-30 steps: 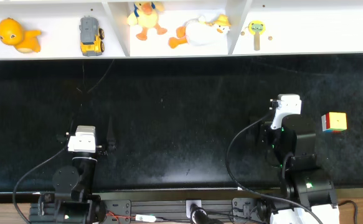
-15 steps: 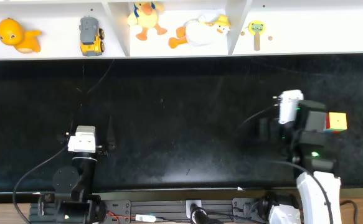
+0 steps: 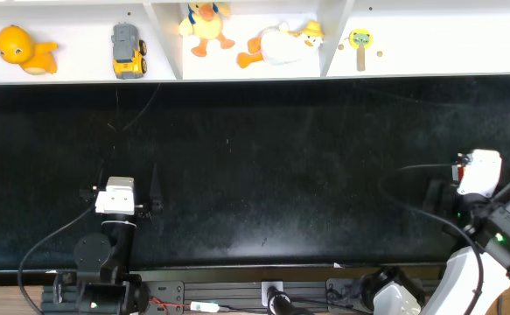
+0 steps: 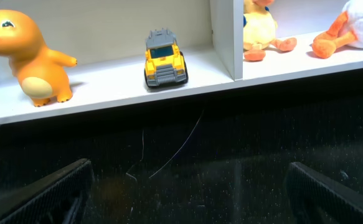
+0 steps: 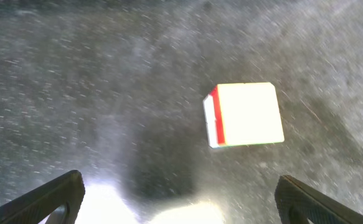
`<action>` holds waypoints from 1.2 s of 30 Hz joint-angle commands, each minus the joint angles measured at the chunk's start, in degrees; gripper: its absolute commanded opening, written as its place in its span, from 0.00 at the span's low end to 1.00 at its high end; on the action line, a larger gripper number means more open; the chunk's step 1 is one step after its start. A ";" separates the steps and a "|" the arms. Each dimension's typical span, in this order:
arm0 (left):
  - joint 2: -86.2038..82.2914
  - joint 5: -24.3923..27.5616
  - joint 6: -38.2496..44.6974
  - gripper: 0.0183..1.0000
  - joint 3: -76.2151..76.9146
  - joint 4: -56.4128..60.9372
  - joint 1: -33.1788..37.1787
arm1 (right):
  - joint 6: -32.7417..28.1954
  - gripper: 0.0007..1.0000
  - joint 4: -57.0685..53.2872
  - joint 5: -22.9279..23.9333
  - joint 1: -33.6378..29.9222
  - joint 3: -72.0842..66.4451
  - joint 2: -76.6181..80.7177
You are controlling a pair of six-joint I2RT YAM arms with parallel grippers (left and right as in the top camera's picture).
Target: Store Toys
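A colour cube (image 5: 246,115), showing a bright pale face and a red side, lies on the black mat (image 5: 106,74). My right gripper (image 5: 178,186) hangs above the mat near the cube, open, with the cube ahead of its fingers and not between them. In the top view the right arm's wrist (image 3: 478,171) stands at the right edge of the table, over the cube's spot. My left gripper (image 4: 188,171) is open and empty, raised at the front left, facing the shelf. The left arm (image 3: 115,197) stands folded near its base.
A white shelf (image 3: 255,70) runs along the back. It holds an orange toy (image 3: 25,48), a yellow truck (image 3: 129,50), a yellow plush duck (image 3: 205,26), a white plush duck (image 3: 281,44) and a small green toy (image 3: 360,42). A divider (image 4: 226,37) separates truck and ducks.
The right arm has swung to the right, from beside the cube to above it, and now covers it in the top view. The left arm has not moved.
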 commanded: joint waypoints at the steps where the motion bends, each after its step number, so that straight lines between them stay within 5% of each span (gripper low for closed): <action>1: -0.68 0.59 -0.44 1.00 -0.15 -0.11 0.35 | -1.99 1.00 0.13 -1.77 -4.57 2.12 1.53; 9: -0.68 0.59 -0.44 1.00 -0.15 -0.11 0.35 | -4.00 1.00 4.02 -0.70 -11.43 2.56 8.35; 19: -0.68 0.59 -0.44 1.00 -0.15 -0.11 0.35 | -7.15 1.00 4.72 -0.50 -11.91 10.56 20.04; 36: -0.68 0.59 -0.44 1.00 -0.15 -0.11 0.35 | -8.11 1.00 6.16 -2.45 -4.31 15.61 31.47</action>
